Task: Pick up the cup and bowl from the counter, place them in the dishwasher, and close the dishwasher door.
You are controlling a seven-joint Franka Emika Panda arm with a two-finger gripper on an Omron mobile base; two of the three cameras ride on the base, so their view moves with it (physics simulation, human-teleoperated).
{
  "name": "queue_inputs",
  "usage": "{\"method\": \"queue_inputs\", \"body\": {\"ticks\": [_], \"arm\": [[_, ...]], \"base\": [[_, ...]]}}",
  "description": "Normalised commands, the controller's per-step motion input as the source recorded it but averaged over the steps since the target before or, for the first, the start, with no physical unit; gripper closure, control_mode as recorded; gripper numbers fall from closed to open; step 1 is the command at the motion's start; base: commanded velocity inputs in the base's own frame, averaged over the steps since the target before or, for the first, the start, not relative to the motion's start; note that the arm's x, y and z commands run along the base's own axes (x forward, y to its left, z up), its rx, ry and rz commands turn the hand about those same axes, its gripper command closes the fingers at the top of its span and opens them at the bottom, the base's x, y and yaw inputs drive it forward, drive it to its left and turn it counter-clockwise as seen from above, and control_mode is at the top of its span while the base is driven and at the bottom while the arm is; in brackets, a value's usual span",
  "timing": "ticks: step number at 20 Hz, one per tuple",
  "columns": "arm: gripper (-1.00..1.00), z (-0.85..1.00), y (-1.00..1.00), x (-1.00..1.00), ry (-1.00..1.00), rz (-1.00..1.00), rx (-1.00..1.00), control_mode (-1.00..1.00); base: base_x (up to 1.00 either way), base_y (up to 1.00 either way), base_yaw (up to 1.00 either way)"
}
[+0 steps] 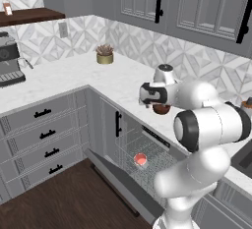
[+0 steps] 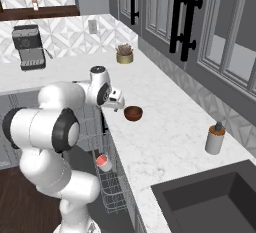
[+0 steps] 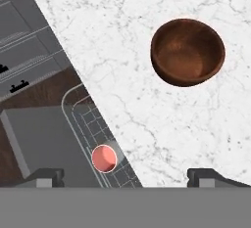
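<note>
One cup (image 3: 104,158) already sits in the rack (image 3: 90,124) of the open dishwasher (image 1: 142,157), so that part looks done. One bowl (image 3: 188,51) rests on the counter (image 3: 147,100), near its edge, not yet picked up. The door (image 1: 120,181) hangs down, yet to be closed. The gripper (image 3: 130,175) hovers above the counter edge, jaws spread wide, holding nothing.

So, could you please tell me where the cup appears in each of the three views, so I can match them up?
Left base view: the cup sits low at centre, in the dishwasher's wire rack.
Right base view: the cup sits lower left of centre, in the rack.
Hand view: the cup sits lower left, in the rack.
Shared landmark: the brown bowl on the counter.
</note>
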Motion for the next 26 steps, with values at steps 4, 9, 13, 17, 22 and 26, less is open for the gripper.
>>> {"method": "queue_inputs", "body": {"ticks": [4, 9, 13, 17, 22, 26], "arm": [[-1.0, -0.22, -0.22, 0.43, 0.03, 0.03, -0.01, -1.0], [-1.0, -0.13, -0.16, 0.41, 0.04, 0.0, 0.0, -1.0], [-1.0, -0.31, -0.16, 0.4, 0.07, 0.0, -0.02, -1.0], [-1.0, -0.25, -0.15, 0.42, 0.06, 0.0, -0.01, -1.0], [-1.0, -0.25, -0.16, 0.3, 0.05, 0.02, 0.0, -1.0], [-1.0, -0.26, -0.02, 0.09, 0.02, 0.02, -0.01, -1.0]], "base": [[0.0, 0.0, 0.0], [0.0, 0.0, 0.0], [0.0, 0.0, 0.0], [0.0, 0.0, 0.0], [0.0, 0.0, 0.0], [0.0, 0.0, 0.0]]}}
